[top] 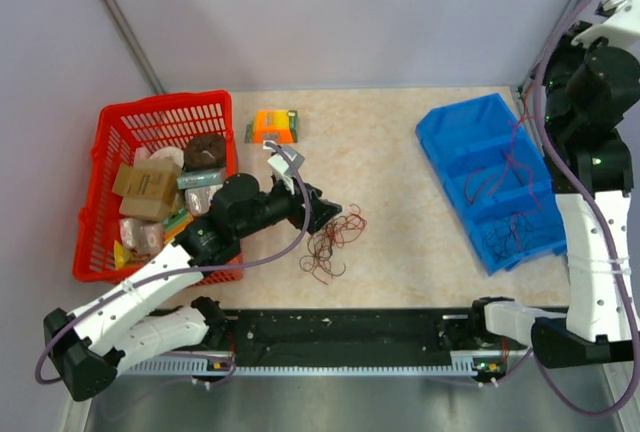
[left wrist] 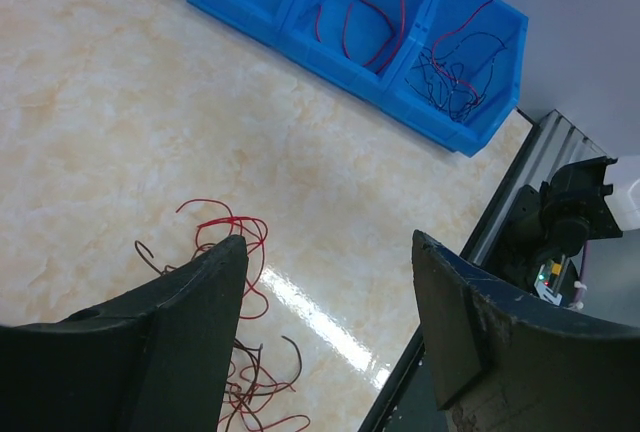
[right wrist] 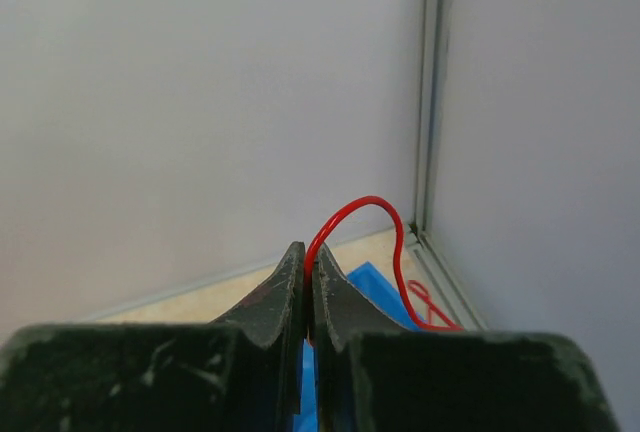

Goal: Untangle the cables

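The cables form a small wiry bundle (top: 330, 240) of dark red and brown strands on the beige table, left of centre. My left gripper (top: 330, 208) hovers at the bundle's upper left edge. In the left wrist view this gripper (left wrist: 327, 240) is open with nothing between its fingers, and the bundle (left wrist: 250, 224) lies below the left finger. My right gripper (right wrist: 308, 250) is raised high near the back right corner. It is shut on a thin red cable (right wrist: 370, 200) that arcs up and drops toward the blue bin (right wrist: 372, 285).
The blue three-part bin (top: 450, 142) sits at the right with loose red and dark wires in its compartments (left wrist: 385, 12). A red basket (top: 110, 152) full of packets stands at the left, with an orange box (top: 272, 124) beside it. A black rail (top: 340, 337) runs along the near edge.
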Robot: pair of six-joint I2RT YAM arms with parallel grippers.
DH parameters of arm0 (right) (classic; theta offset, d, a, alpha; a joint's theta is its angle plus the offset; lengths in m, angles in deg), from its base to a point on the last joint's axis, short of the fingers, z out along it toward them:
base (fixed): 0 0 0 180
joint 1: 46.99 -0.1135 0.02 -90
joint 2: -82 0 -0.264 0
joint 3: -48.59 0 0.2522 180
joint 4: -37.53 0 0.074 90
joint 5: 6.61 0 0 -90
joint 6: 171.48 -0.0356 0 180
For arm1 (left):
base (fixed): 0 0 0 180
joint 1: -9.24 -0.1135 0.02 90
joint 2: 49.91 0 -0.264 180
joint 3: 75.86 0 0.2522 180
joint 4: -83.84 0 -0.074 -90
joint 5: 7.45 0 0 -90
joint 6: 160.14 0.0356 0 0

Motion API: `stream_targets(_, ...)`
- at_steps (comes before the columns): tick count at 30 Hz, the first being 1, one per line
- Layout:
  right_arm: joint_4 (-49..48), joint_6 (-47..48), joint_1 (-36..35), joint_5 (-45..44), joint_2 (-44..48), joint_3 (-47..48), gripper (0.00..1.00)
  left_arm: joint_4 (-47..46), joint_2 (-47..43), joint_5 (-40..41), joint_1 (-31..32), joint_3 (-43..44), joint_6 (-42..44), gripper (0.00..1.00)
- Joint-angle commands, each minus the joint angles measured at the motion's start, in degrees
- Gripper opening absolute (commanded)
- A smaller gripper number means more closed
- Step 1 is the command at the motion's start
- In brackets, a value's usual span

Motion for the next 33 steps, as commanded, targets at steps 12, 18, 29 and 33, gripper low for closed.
stream_targets(12, 3.9, -1.8, 0.6, 4.9, -4.4, 23.4, 0.00, -1.0, -4.4, -0.3, 0.1, 2.2, -0.6, 0.72)
stream_targets(18, 0.4, -0.9, 0.6, 3.8, -6.3, 18.7, 0.00, -0.4, -5.4, 0.3, 0.1, 1.9, -0.5, 0.72)
stream_targets(29, -3.8, -1.3, 6.5, -0.6, -4.7, 5.6, 0.00, 1.1, -6.7, 1.0, 0.1, 1.5, -0.1, 0.72)
stream_targets(33, -3.9, 0.9, 7.7, -1.6, -4.6, 7.3, 0.00, 1.0, -6.4, 1.1, 0.1, 1.8, 0.1, 0.73)
